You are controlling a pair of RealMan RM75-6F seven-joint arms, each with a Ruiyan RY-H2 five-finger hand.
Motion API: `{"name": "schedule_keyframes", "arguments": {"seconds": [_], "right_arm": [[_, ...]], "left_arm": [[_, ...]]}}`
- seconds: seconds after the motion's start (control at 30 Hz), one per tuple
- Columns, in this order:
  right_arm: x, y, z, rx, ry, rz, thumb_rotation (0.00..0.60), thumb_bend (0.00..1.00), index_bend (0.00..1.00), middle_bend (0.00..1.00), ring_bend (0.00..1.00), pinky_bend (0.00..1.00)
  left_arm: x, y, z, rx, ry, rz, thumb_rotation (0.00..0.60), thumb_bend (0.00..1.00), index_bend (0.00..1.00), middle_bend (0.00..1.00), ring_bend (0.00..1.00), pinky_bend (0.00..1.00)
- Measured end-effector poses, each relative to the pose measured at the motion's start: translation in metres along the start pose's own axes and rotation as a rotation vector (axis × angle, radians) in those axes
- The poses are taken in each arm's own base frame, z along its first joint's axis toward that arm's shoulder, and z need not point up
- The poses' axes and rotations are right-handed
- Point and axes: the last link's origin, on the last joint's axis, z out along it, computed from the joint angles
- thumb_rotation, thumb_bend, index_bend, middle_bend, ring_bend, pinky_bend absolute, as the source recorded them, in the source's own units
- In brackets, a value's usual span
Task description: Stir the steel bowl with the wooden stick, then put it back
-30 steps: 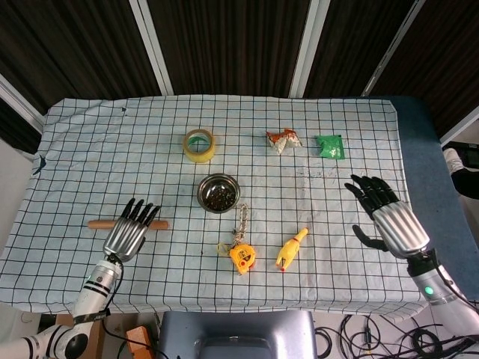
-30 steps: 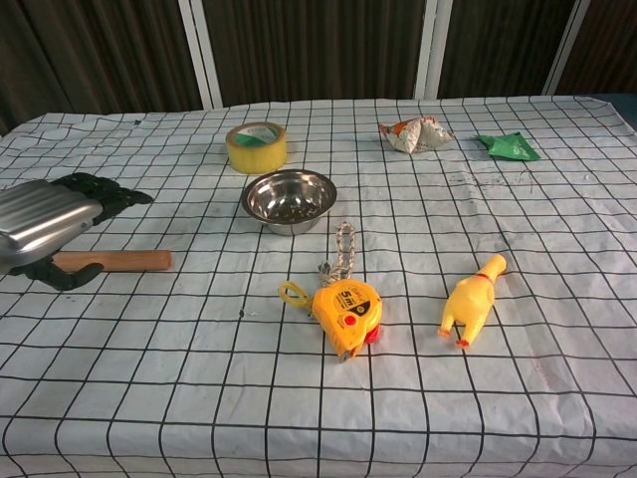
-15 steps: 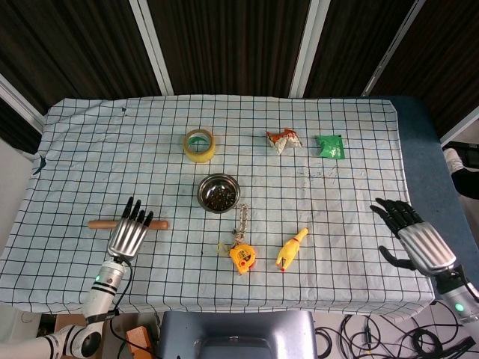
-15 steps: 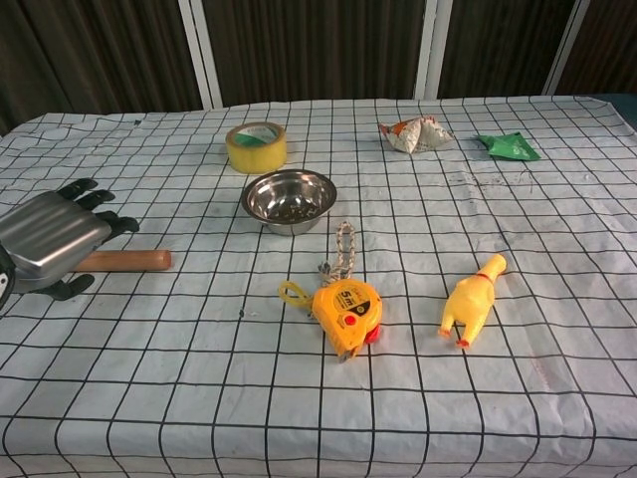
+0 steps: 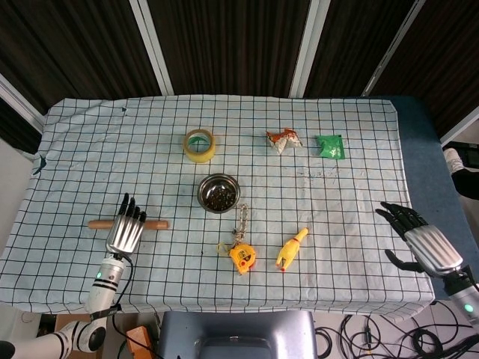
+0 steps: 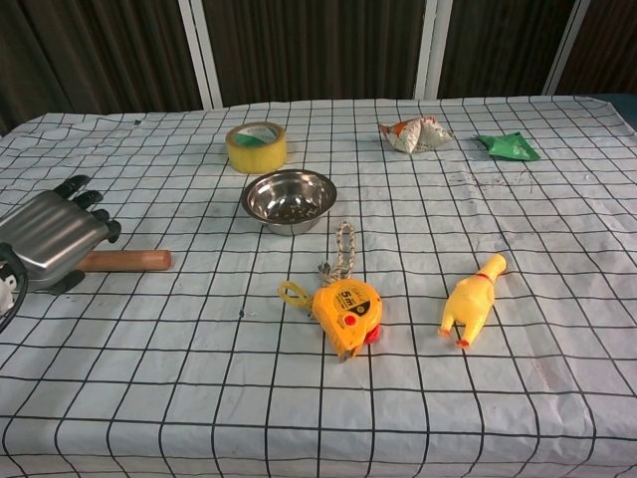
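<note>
Stick lies flat on the surface, left of the bowl and well apart from it — left hand above its middle, fingers half curled, holding nothing yet. Right hand at the right edge, fingers spread, empty.

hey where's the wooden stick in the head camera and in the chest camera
Head view: the wooden stick lies at lower left, partly under the left hand.
Chest view: the stick is at the left edge, mid height, running out from behind that hand.
Shared landmark: the steel bowl sits to the stick's right and farther up the table.
</note>
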Motion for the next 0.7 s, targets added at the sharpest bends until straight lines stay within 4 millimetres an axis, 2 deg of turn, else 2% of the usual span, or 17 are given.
{"name": "schedule_keyframes", "arguments": {"seconds": [0.37, 0.6, 0.7], "right_arm": [[-0.001, 0.006, -0.001, -0.006, 0.010, 0.019, 0.600, 0.34, 0.00, 0.00, 0.00, 0.12], [-0.004, 0.011, -0.001, -0.027, -0.011, 0.024, 0.600, 0.34, 0.00, 0.00, 0.00, 0.12], [-0.005, 0.012, -0.002, -0.030, -0.018, 0.027, 0.600, 0.33, 0.00, 0.00, 0.00, 0.12]], "left_arm": [[0.004, 0.014, 0.005, -0.026, 0.015, -0.023, 0.600, 0.32, 0.39, 0.35, 0.13, 0.00], [0.004, 0.018, 0.007, -0.033, 0.024, -0.037, 0.600, 0.32, 0.49, 0.49, 0.20, 0.00], [0.003, 0.017, 0.010, -0.037, 0.039, -0.050, 0.600, 0.33, 0.53, 0.52, 0.23, 0.00]]}}
